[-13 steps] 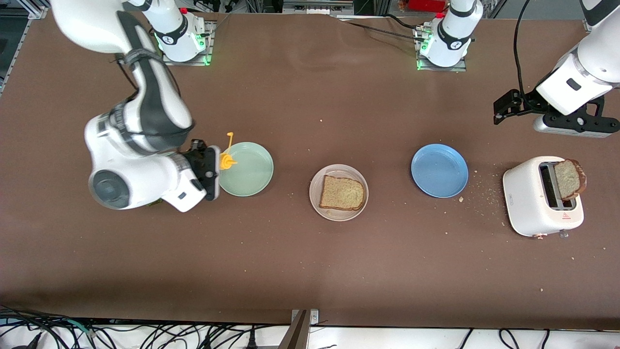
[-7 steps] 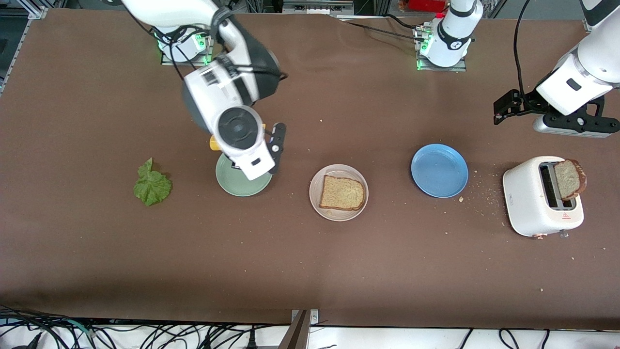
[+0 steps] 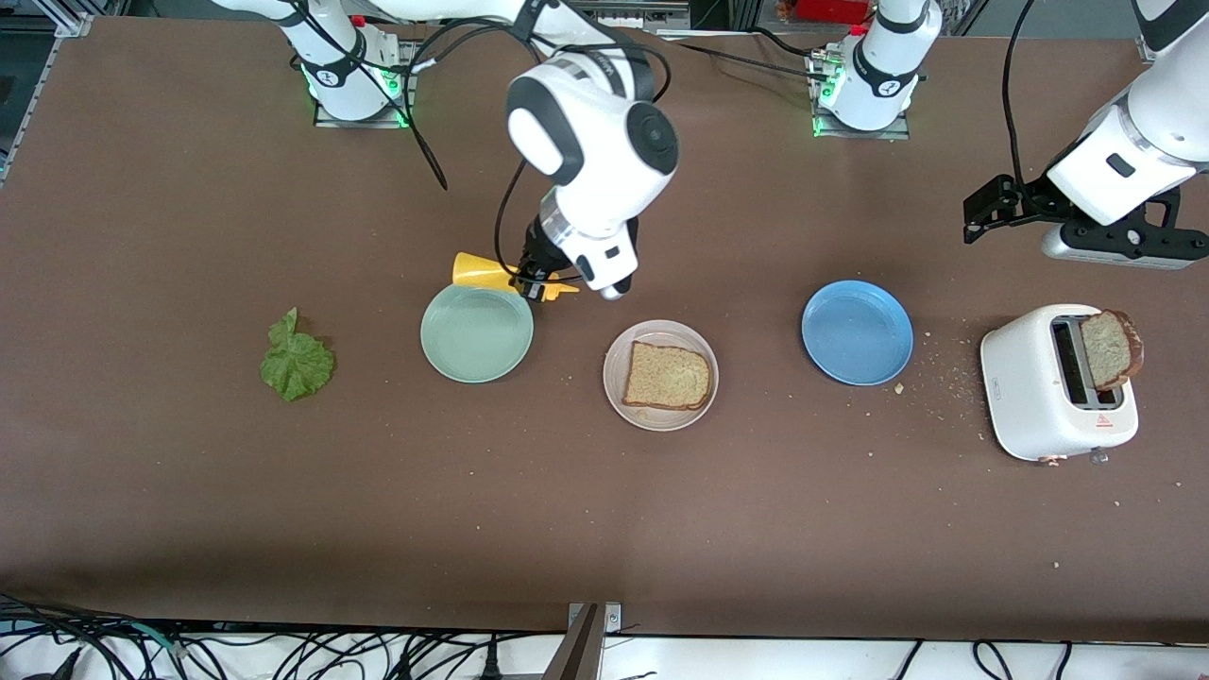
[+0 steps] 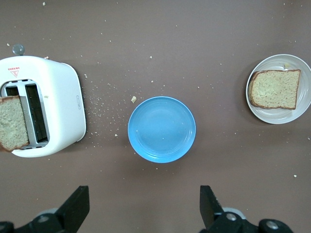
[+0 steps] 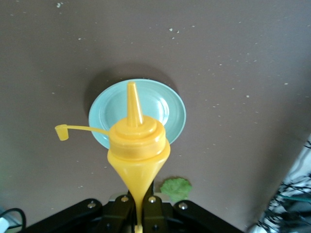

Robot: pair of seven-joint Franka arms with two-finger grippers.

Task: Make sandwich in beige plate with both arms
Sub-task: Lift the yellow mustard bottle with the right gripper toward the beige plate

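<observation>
A single slice of brown bread lies flat on the beige plate, also seen in the left wrist view as the bread on the plate. My right gripper hangs over the table between the mint-green plate and the beige plate. It is shut on a yellow squeeze bottle, pinching its body flat; the nozzle's cap dangles open. My left gripper waits open and holds nothing, over bare table beside the blue plate. The lettuce leaf lies on the table toward the right arm's end.
A white toaster stands toward the left arm's end with a second bread slice sticking out of one slot. The blue plate holds nothing. Crumbs are scattered between it and the toaster. Cables run along the table's front edge.
My right arm has swung from the lettuce's end of the table toward the middle, carrying the yellow bottle past the mint-green plate. The lettuce came into view. The left arm has not moved.
</observation>
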